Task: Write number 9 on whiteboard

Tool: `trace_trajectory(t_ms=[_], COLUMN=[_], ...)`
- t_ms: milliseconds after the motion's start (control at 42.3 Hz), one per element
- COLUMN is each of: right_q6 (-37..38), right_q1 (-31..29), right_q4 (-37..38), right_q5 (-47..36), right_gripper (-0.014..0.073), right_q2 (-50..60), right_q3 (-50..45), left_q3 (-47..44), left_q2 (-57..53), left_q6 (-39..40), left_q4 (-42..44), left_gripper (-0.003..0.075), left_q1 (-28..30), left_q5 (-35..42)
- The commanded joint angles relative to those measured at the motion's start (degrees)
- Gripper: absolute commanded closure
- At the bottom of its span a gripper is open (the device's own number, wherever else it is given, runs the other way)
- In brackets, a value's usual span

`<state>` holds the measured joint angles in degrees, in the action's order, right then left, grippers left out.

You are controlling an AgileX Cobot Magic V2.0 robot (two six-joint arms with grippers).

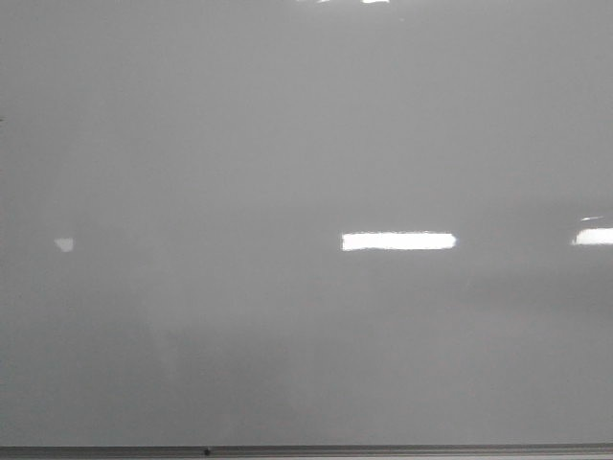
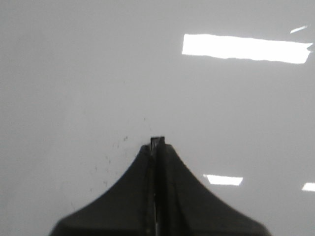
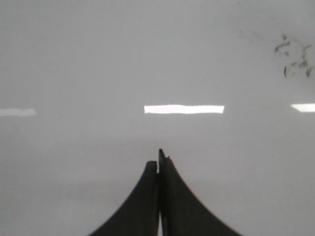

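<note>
The whiteboard (image 1: 287,144) is a glossy pale grey surface that fills the front view, with its thin grey frame edge (image 1: 383,449) along the bottom. No number 9 shows on it in any view. Neither arm shows in the front view. My left gripper (image 2: 157,140) is shut and empty over bare board (image 2: 74,73), with faint dark specks beside its tips. My right gripper (image 3: 159,156) is shut and empty over bare board (image 3: 74,59). No marker is in view.
Bright white rectangles on the board are light reflections (image 1: 398,241). A patch of faint black smudge marks (image 3: 294,59) shows in the right wrist view, far from the fingertips.
</note>
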<state>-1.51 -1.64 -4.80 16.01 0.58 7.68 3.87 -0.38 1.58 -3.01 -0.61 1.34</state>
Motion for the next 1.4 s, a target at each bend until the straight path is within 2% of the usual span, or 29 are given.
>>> trace_trajectory(t_ms=[0, 95, 237, 426, 521, 615, 757, 828, 899, 1041, 1254, 1372], right_q6=[-0.23, -0.23, -0.23, -0.23, -0.23, -0.23, -0.23, -0.23, -0.23, -0.23, -0.23, -0.23], right_q1=[-0.25, -0.25, -0.25, -0.25, -0.25, -0.25, -0.25, -0.25, -0.25, -0.25, -0.25, -0.25], right_q4=[-0.40, -1.72, -2.25, -2.25, -2.25, -2.25, -2.25, -2.25, -2.25, -2.25, -2.25, -2.25], right_q5=[1.15, 5.22, 6.06, 6.75, 7.04, 6.92, 6.92, 6.92, 6.92, 6.92, 6.92, 6.92], right_gripper=[0.0663, 0.0663, 0.0663, 0.0663, 0.0631, 0.0493, 0.0181, 0.0092, 0.0054, 0.0056, 0.0056, 0.0056], right_q2=[-1.10, -5.18, -12.13, -15.72, -15.72, -15.72, -15.72, -15.72, -15.72, -15.72, -15.72, -15.72], right_q3=[7.83, 13.04, 17.19, 18.26, 18.26, 18.26, 18.26, 18.26, 18.26, 18.26, 18.26, 18.26], left_q3=[7.09, 12.00, 16.73, 18.02, 18.02, 18.02, 18.02, 18.02, 18.02, 18.60, 24.95, 27.80], left_q2=[1.42, 5.38, 12.53, 17.33, 17.34, 17.34, 17.34, 17.34, 17.44, 22.26, 40.72, 50.63], left_q6=[0.15, 0.15, 0.15, 0.15, 0.15, 0.15, 0.15, 0.15, 0.15, 0.15, 0.15, 1.02], left_q4=[4.24, 7.24, 7.79, 7.79, 7.79, 7.79, 7.67, 7.37, 4.26, 2.54, 2.02, 1.89], left_gripper=[0.0739, 0.0739, 0.0739, 0.0739, 0.0701, 0.0545, 0.0206, 0.0132, 0.0132, 0.0132, 0.0132, 0.0132], left_q1=[-0.23, -0.23, -0.23, -0.23, -0.23, -0.23, -0.23, -0.23, -0.23, -1.71, -9.35, -10.98], left_q5=[0.50, -5.41, -10.62, -10.08, -10.08, -10.08, -10.08, -9.77, -8.85, -9.80, -13.20, -12.71])
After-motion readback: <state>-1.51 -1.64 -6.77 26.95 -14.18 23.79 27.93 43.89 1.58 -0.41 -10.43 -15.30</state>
